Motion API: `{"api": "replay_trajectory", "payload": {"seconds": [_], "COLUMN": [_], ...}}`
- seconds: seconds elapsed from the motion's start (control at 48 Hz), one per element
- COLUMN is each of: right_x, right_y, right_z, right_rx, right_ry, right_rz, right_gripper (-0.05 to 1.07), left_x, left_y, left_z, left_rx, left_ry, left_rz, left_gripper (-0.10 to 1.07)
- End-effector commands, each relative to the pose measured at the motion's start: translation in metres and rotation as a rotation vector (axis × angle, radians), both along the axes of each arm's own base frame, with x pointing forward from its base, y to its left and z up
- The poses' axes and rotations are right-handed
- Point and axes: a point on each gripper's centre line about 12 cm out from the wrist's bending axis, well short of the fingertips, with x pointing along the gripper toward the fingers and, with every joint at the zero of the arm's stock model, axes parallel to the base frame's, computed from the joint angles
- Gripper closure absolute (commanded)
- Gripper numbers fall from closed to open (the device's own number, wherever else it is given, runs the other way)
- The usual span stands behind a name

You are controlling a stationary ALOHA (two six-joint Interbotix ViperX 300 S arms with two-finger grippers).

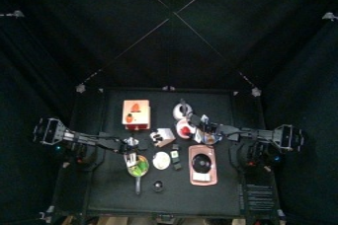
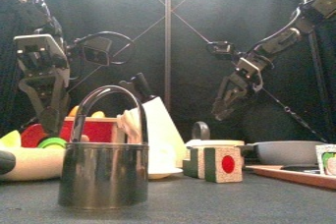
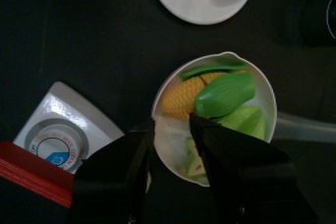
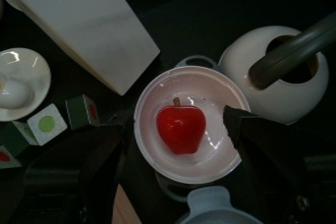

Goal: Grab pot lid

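A: Where is the pot lid?
B: Hard to tell; a white kettle [image 4: 273, 76] with a dark handle sits at the right of the right wrist view, beside a bowl [image 4: 197, 90] holding a red apple [image 4: 182, 128].
A: And the pincers?
B: The right gripper [image 4: 182, 154] is spread wide, empty. The left gripper [image 3: 178, 159] hangs over a bowl of greens [image 3: 250, 95]; its state I cannot tell.

Both arms hang above the table: right gripper [image 4: 180, 159] spread wide, pointing down; left gripper [image 3: 175, 159] angled down, jaws slightly parted.
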Motion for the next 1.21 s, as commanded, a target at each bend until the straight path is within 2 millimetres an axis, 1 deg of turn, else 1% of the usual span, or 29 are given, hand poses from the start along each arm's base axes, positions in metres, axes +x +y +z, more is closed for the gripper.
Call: {"api": "replay_trajectory", "payload": {"seconds": [0.0, 0.125, 0.208, 0.271, 0.312, 0.396, 0.521, 0.604, 0.75, 0.875, 1.0, 1.062, 1.188], "right_x": [0.009, 0.016, 0.019, 0.019, 0.018, 0.017, 0.010, 0.008, 0.006, 0.003, 0.003, 0.005, 0.015], "right_y": [-0.001, 0.003, 0.006, 0.011, 0.020, 0.029, 0.048, 0.060, 0.073, 0.084, 0.098, 0.107, 0.126], "right_z": [0.019, 0.034, 0.038, 0.035, 0.031, 0.026, 0.021, 0.019, 0.015, 0.001, -0.008, -0.009, -0.009], "right_rx": [0.035, 0.122, 0.162, 0.211, 0.248, 0.310, 0.452, 0.502, 0.556, 0.611, 0.635, 0.638, 0.630], "right_ry": [-0.059, -0.097, -0.105, -0.102, -0.081, -0.017, 0.138, 0.226, 0.342, 0.468, 0.598, 0.632, 0.627], "right_rz": [-0.034, -0.081, -0.097, -0.114, -0.114, -0.126, -0.175, -0.193, -0.252, -0.331, -0.369, -0.373, -0.377], "right_gripper": [0.01, 0.01, 0.01, 0.01, 0.01, 0.01, 0.01, 0.01, 0.01, 0.01, 0.02, 0.02, 0.02], "left_x": [0.009, 0.010, 0.009, 0.008, 0.007, 0.005, 0.001, -0.002, -0.007, -0.013, -0.021, -0.025, -0.035], "left_y": [0.001, 0.002, 0.004, 0.005, 0.006, 0.006, 0.010, 0.011, 0.015, 0.021, 0.024, 0.024, 0.024], "left_z": [0.022, 0.039, 0.050, 0.057, 0.061, 0.065, 0.070, 0.070, 0.069, 0.074, 0.079, 0.077, 0.068], "left_rx": [0.000, 0.012, 0.036, 0.050, 0.062, 0.076, 0.077, 0.070, 0.090, 0.157, 0.202, 0.207, 0.197], "left_ry": [-0.083, -0.175, -0.266, -0.337, -0.394, -0.479, -0.606, -0.676, -0.719, -0.740, -0.763, -0.762, -0.750], "left_rz": [0.002, -0.004, -0.017, -0.026, -0.035, -0.047, -0.032, -0.021, -0.023, -0.061, -0.085, -0.091, -0.081], "left_gripper": [0.23, 0.22, 0.23, 0.22, 0.23, 0.23, 0.23, 0.22, 0.22, 0.23, 0.22, 0.23, 0.23]}}
